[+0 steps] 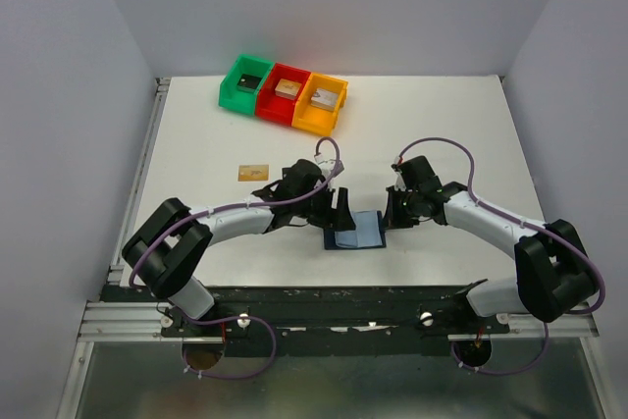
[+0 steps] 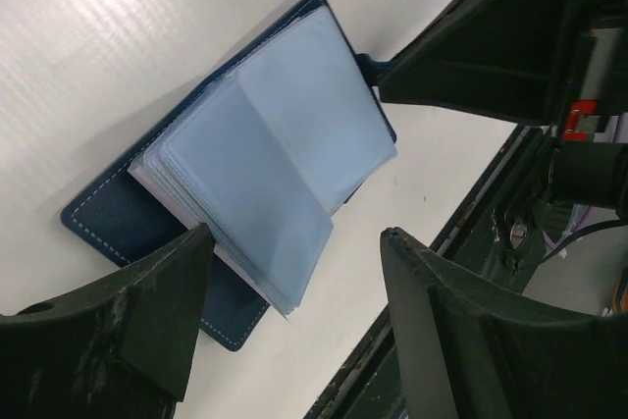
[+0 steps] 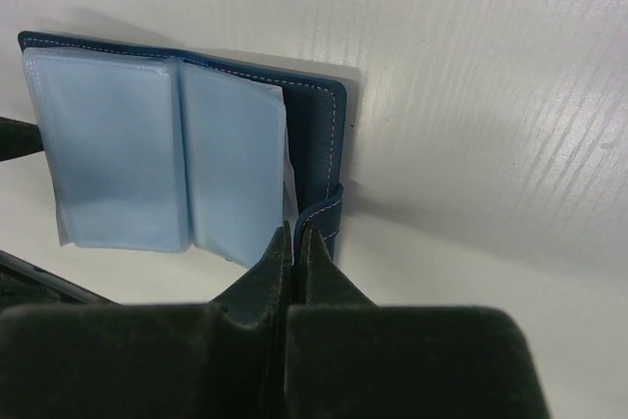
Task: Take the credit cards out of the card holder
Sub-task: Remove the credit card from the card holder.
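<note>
- Left gripper [image 2: 294, 235]: wide open, holding nothing. One finger [image 2: 128, 326] sits at the near corner of the card holder and the other stands clear over bare table.
- Right gripper [image 3: 294, 239]: fingers pressed together with no visible gap. The tips are at the card holder's edge, just beside the snap tab [image 3: 330, 211]. Whether anything thin is pinched between them cannot be told.
- Card holder [image 1: 356, 232]: dark navy-blue folding wallet with pale stitching. It lies open and flat on the white table [image 1: 442, 125], between the two grippers and close to the near edge.
- Card pockets [image 2: 275, 144]: a stack of light blue translucent leaves, fanned open and lifted slightly off the navy cover. Their contents cannot be made out. A pale sliver shows at the leaves' edge on the tab side; it is unclear whether this is a card.
- Tan-gold credit card [image 1: 252, 172]: lies flat on the table by itself, beyond the left arm's wrist and well apart from the card holder.
- Three plastic bins in a touching row at the far side of the table, left of centre:
  - green bin [image 1: 235, 95], holding a dark block
  - red bin [image 1: 274, 109], holding a tan block
  - orange bin [image 1: 312, 123], holding a pale block
</note>
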`<state>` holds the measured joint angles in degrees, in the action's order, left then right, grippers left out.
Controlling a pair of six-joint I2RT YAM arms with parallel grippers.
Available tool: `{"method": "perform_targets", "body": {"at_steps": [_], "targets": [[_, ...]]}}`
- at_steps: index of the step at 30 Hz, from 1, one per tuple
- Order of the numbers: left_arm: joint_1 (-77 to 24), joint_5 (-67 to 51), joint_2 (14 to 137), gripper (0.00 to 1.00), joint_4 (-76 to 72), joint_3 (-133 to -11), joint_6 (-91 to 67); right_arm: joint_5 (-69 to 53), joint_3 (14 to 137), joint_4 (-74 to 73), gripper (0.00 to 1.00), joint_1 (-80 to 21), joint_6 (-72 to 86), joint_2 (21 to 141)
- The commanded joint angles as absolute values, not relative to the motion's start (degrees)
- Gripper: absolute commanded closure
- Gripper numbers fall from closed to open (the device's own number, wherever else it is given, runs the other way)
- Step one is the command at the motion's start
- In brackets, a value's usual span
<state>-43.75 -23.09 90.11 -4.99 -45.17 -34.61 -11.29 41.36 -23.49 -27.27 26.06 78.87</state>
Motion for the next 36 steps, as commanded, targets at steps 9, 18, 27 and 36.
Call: {"method": "perform_targets", "body": {"at_steps": [9,18,27,36], "targets": [[-46.67,-24.70,89.03,0.22,-5.19,-48.78,-30.68,-13.62,40.87,-21.36,1.00,-27.16,25.75,79.72],[-49.30,-24.44,90.61,0.21,-2.90,-52.47,-27.95,-13.97,40.69,-21.01,1.00,-27.16,25.75,79.81],[-50.01,-21.89,90.53,0.20,-1.32,-52.82,-27.86,-13.80,40.52,-21.27,1.00,-27.16,25.58,79.54],[-49.92,-15.21,88.41,0.20,-0.53,-50.45,-29.53,-15.72,39.73,-19.96,1.00,-27.25,25.75,78.49]]}}
